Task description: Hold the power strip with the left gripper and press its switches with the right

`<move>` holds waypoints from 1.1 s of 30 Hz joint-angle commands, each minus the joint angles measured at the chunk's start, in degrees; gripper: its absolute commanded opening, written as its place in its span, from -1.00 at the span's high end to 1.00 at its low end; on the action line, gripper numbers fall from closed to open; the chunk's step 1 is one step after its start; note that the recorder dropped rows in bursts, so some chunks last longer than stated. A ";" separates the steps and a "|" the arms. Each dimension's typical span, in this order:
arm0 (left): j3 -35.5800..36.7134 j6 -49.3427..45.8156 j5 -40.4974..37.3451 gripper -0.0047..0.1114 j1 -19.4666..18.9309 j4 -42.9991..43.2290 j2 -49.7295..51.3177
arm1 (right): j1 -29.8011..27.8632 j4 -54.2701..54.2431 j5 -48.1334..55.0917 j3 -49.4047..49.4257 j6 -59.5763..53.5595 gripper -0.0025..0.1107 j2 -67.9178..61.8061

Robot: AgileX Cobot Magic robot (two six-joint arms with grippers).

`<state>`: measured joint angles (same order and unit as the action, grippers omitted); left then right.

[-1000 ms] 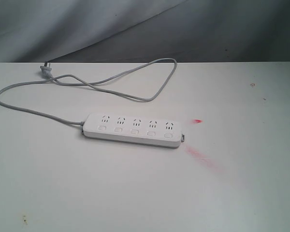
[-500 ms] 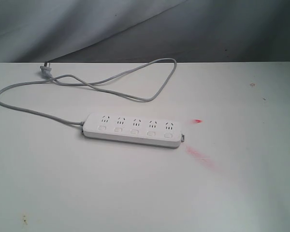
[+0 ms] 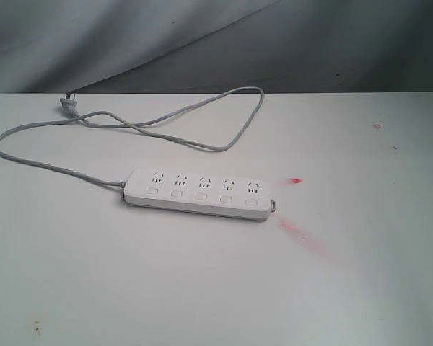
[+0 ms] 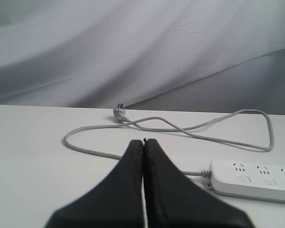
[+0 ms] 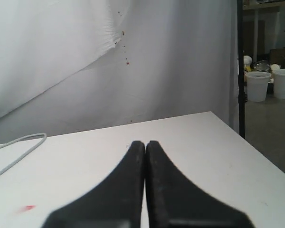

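**Ext. view.** Power strip [image 3: 200, 194] lies flat on white table [image 3: 346, 288], just left of frame centre. Its long axis runs left to right, dipping slightly toward the right. Five outlets [image 3: 203, 180] sit in a row along the far edge. Switches [image 3: 177, 193] sit along the near edge, one per outlet. Grey cord [image 3: 166, 122] exits the strip's left end, sweeps to the left edge, then loops across upper centre to the plug [image 3: 68, 106] at upper left. Small red mark [image 3: 295, 180] lies just right of the strip, w/ a fainter red smear [image 3: 299, 236] lower right of it. Grey cloth backdrop [image 3: 130, 43] fills the top.

**L wrist view.** Left gripper [image 4: 143, 141]: fingers pressed together, nothing between, apart from the strip.

**R wrist view.** Right gripper [image 5: 145, 142]: likewise pressed together on nothing, over the table. White buckets [image 5: 257, 85] stand beyond the table edge.
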<state>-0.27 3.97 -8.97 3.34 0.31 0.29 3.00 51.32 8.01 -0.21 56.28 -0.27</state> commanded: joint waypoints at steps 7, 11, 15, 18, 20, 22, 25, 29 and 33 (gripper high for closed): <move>0.27 0.17 0.12 0.92 -0.13 0.23 -0.29 | -0.23 -56.84 -1.26 0.21 -67.00 0.96 0.27; 0.27 0.17 0.12 0.92 -0.13 0.23 -0.29 | -0.23 -55.54 -1.37 0.21 -63.33 0.96 0.27; 0.27 0.17 0.12 0.92 -0.13 0.23 -0.29 | -0.23 -52.44 -1.37 0.21 -57.42 0.96 0.27; 0.27 0.17 0.12 0.92 -0.13 0.23 -0.29 | -0.23 -52.95 -1.37 0.21 -57.29 0.96 0.27; 0.27 0.17 0.12 0.92 -0.13 0.23 -0.29 | -0.23 -53.10 -1.37 0.21 -57.29 0.96 0.27; 0.27 0.17 0.12 0.92 -0.13 0.23 -0.29 | -0.23 -53.10 -1.37 0.21 -57.29 0.96 0.27; 0.27 0.17 0.12 0.92 -0.13 0.23 -0.29 | -0.23 -53.10 -1.37 0.21 -57.29 0.96 0.27; 0.27 0.17 0.12 0.92 -0.13 0.23 -0.29 | -0.23 -53.10 -1.37 0.21 -57.29 0.96 0.27; 0.27 0.17 0.12 0.92 -0.13 0.23 -0.29 | -0.23 -53.10 -1.37 0.21 -57.29 0.96 0.27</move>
<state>-0.27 3.97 -8.97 3.34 0.31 0.29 3.00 -2.29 7.18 -0.21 -1.28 -0.27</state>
